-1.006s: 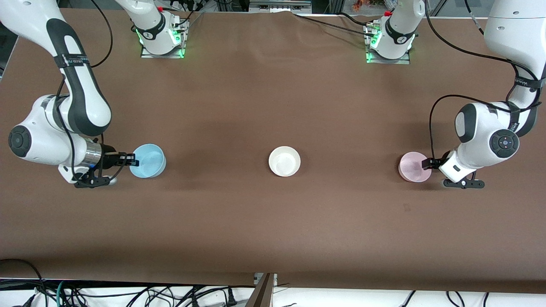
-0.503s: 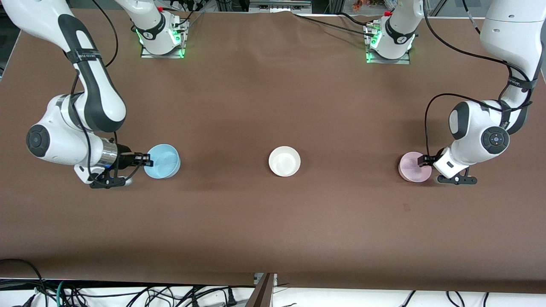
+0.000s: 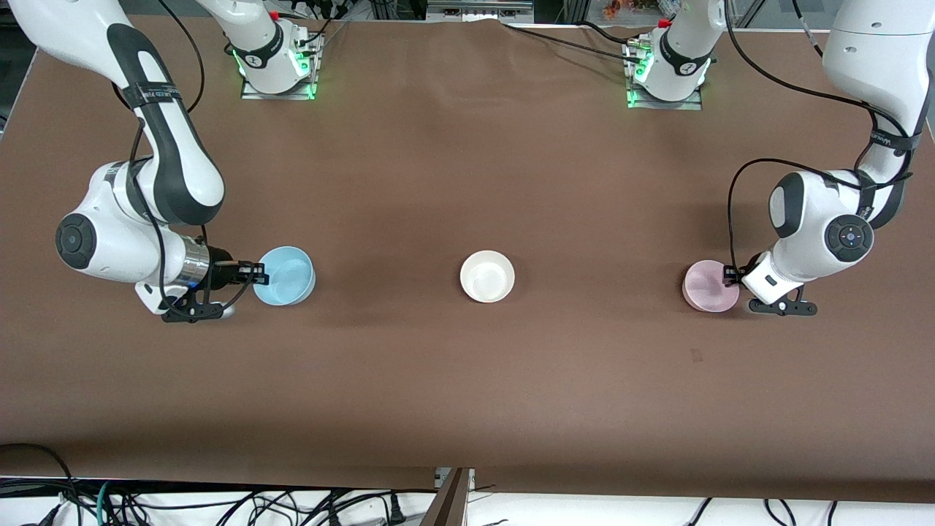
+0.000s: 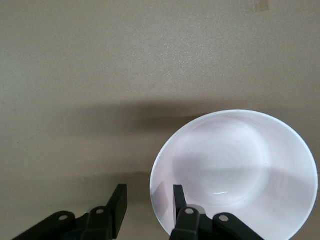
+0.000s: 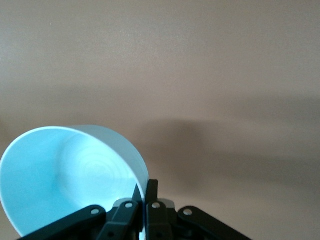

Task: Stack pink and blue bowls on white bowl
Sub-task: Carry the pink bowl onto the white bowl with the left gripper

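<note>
both arms at their bowls, nothing stacked yet

bench (image 3: 467, 183): brown, carries three bowls in a row across its middle, well apart from each other.

right arm: reaches in low at its own end of the bench. right gripper (image 3: 252, 274) is clamped on the rim of the blue bowl (image 3: 286, 275); the right wrist view shows the two fingers pinched together with the bowl wall between them. blue bowl looks tipped, mouth turned partly sideways, so it seems lifted off the bench rather than sitting flat, though how high is not clear.

left arm: low at its own end of the bench. left gripper (image 3: 730, 275) straddles the rim of the pink bowl (image 3: 707, 286), one finger inside, one outside. left wrist view shows a gap between the outer finger and the wall, so jaws part open, not yet gripping. pink bowl sits upright on the bench, mouth up.

white bowl (image 3: 487, 276): upright, mouth up, untouched, midway between the other two.

step in hand, as judged: picking up both coloured bowls, blue grasped, pink grasp about to be made.

next move calls for: left gripper to pinch the pink rim; then one bowl carried over the white bowl, levelled mouth up, lowered to nest, the other after it.

axis: bowls are round, no long axis; only the mouth direction matters.
</note>
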